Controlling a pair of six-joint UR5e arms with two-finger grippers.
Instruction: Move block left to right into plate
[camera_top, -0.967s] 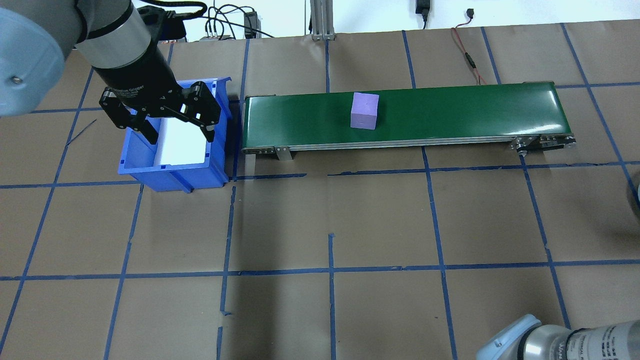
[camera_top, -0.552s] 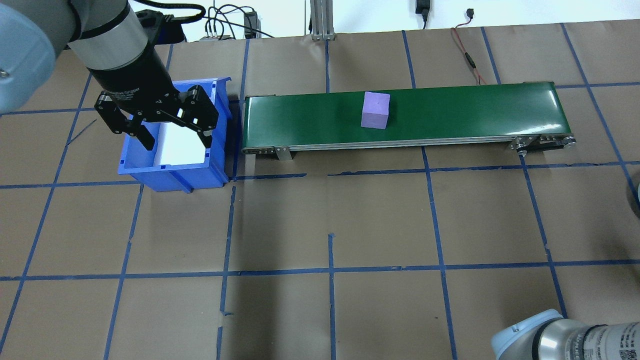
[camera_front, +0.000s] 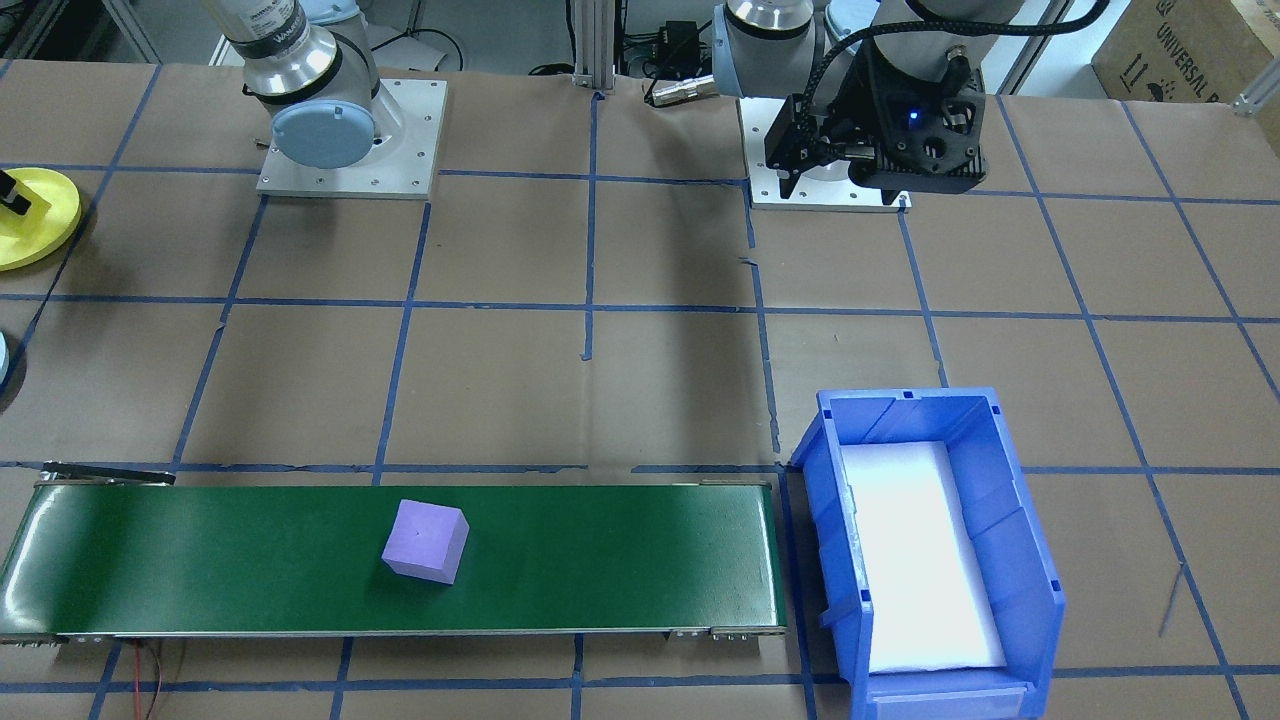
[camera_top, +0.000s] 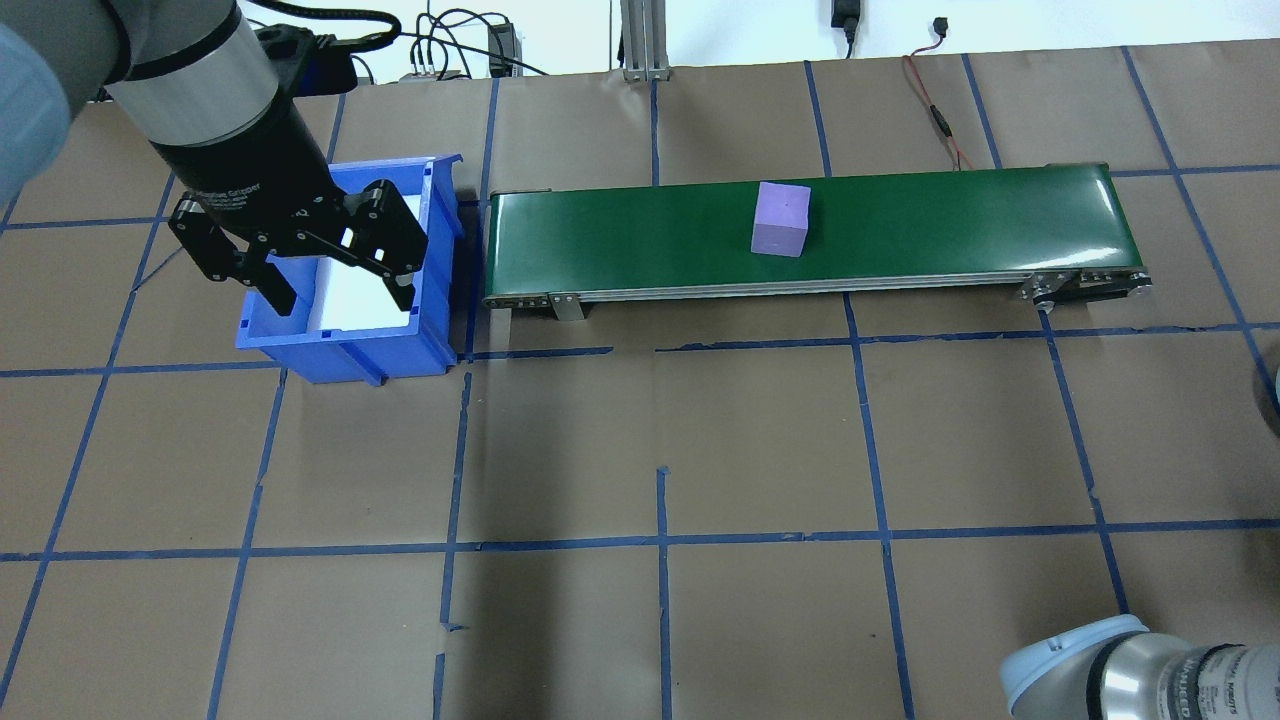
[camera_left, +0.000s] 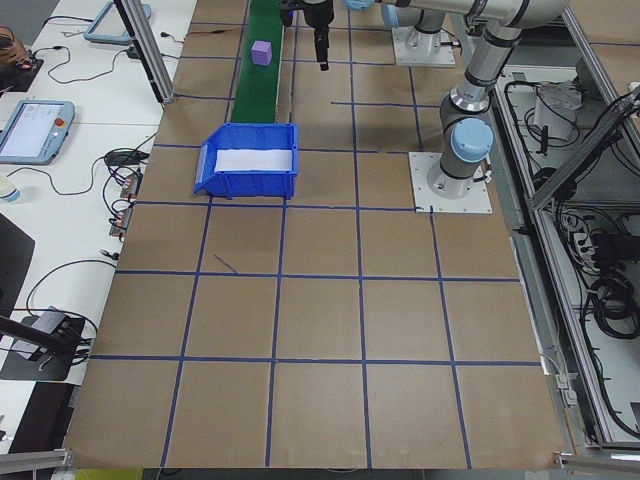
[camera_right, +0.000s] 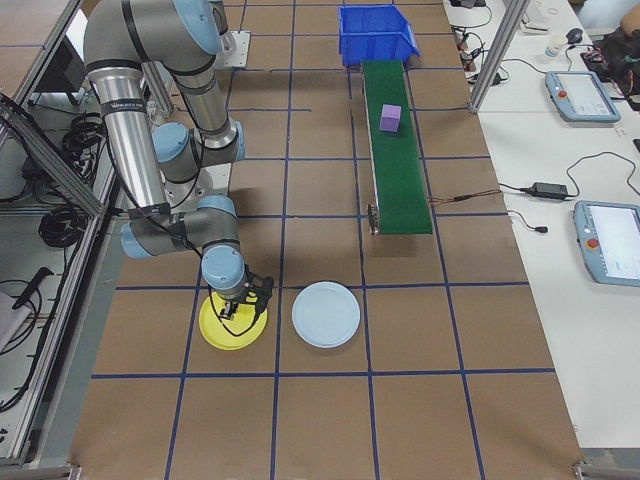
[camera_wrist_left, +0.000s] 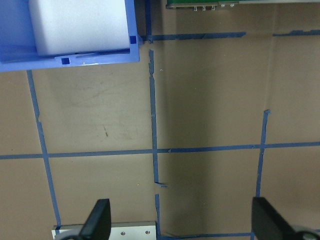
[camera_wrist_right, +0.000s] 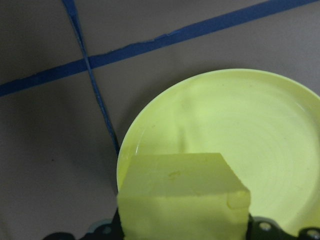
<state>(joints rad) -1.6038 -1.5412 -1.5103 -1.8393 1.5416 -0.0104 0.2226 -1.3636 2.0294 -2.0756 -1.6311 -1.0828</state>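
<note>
Overhead shows the left gripper spread wide above the open table, a purple block on the belt. Right wrist view shows a yellow block between the right gripper's fingers, over the plate.

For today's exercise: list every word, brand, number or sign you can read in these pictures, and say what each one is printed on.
"UNIVERSAL R…", cut off by the frame edge: on the cardboard box.
White print on the left gripper, ending in "Gripper": the rest is too blurred to read.
Vertical lettering on the right arm: too small to read.
Print on the arm's metal wrist: too blurred to read.
</note>
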